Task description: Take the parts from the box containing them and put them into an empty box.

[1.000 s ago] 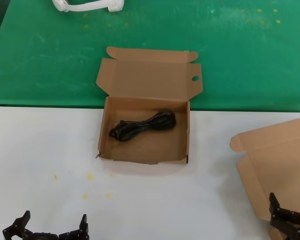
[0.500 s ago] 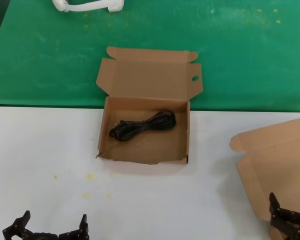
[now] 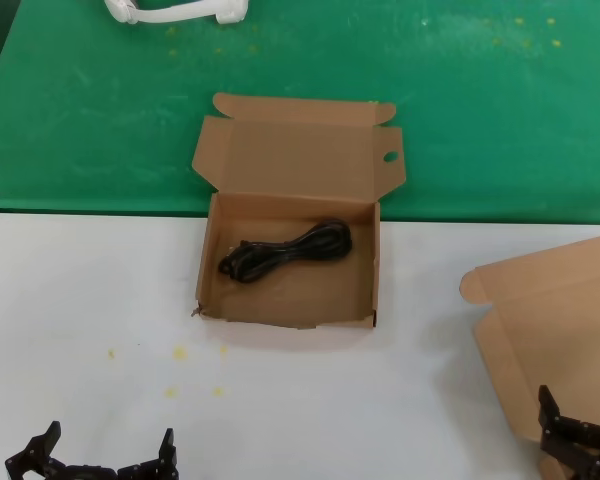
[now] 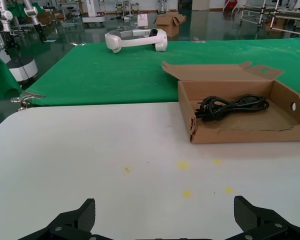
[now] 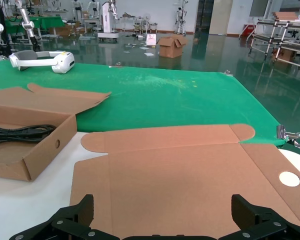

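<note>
A brown cardboard box (image 3: 290, 307) with a round hole in its lid flap and a torn front corner stands open at the table's centre. One coiled black cable bundle (image 3: 285, 250) lies inside it, also seen in the left wrist view (image 4: 231, 106) and the right wrist view (image 5: 20, 132). A second brown box (image 3: 555, 310) lies at the right; only its flat open lid (image 5: 180, 170) shows, and its inside is out of view. My left gripper (image 3: 100, 458) is open and empty, low at the near left. My right gripper (image 3: 580, 440) is open and empty over the second box's lid.
A green mat (image 3: 500, 110) covers the far half of the table, with a white headset (image 3: 175, 10) at its back. Yellow spots (image 3: 180, 352) mark the white table between my left gripper and the centre box. A metal clip (image 5: 290, 135) sits at the mat's edge.
</note>
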